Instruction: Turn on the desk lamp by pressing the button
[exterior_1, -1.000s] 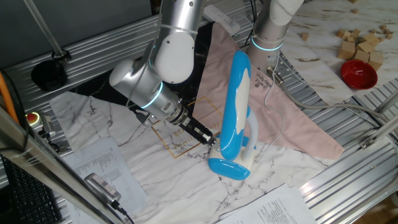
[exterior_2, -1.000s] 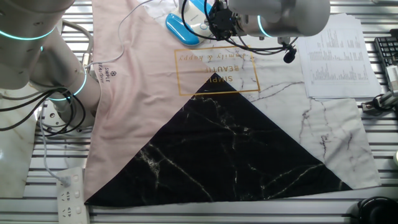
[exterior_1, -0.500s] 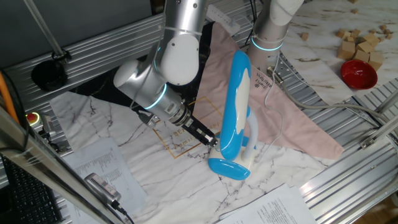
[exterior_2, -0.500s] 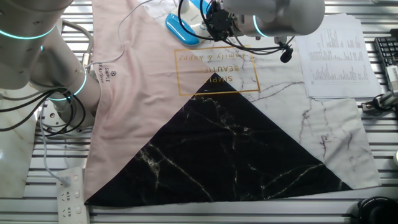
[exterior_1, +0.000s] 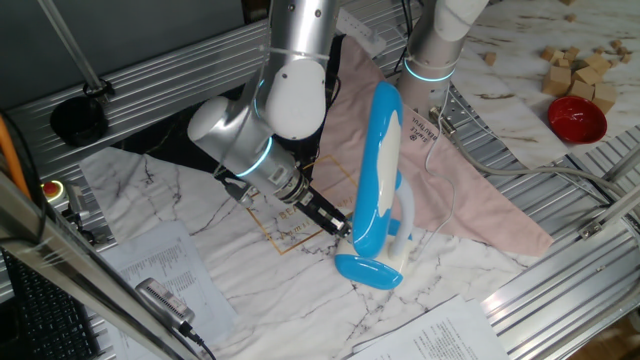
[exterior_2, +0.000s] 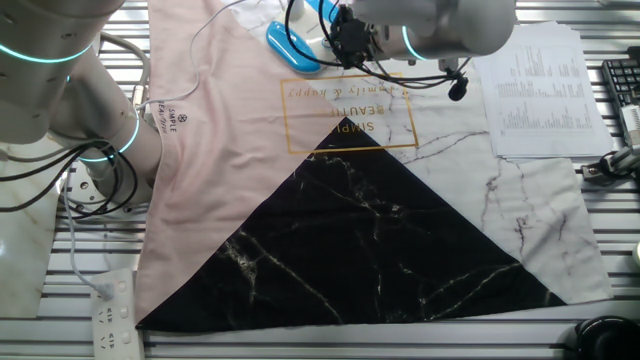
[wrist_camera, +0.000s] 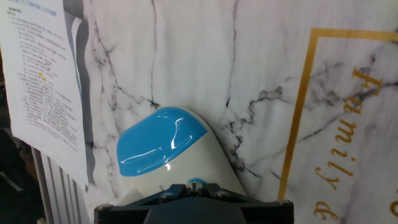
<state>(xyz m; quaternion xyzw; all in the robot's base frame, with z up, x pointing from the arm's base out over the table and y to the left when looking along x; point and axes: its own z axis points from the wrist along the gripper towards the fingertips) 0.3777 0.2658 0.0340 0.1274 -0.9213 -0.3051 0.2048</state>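
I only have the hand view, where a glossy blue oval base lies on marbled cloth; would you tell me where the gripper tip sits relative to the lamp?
Observer: In one fixed view the gripper is low at the side of the tall sky-blue and white plastic desk lamp, just above its blue oval base.
Operator: Thank you. Is the lamp's head upright or folded down?
Observer: The long oval head rises steeply, leaning slightly, well above the gripper.
Operator: Is anything behind the lamp?
Observer: The base of the same robot arm stands behind it, by the pink cloth.
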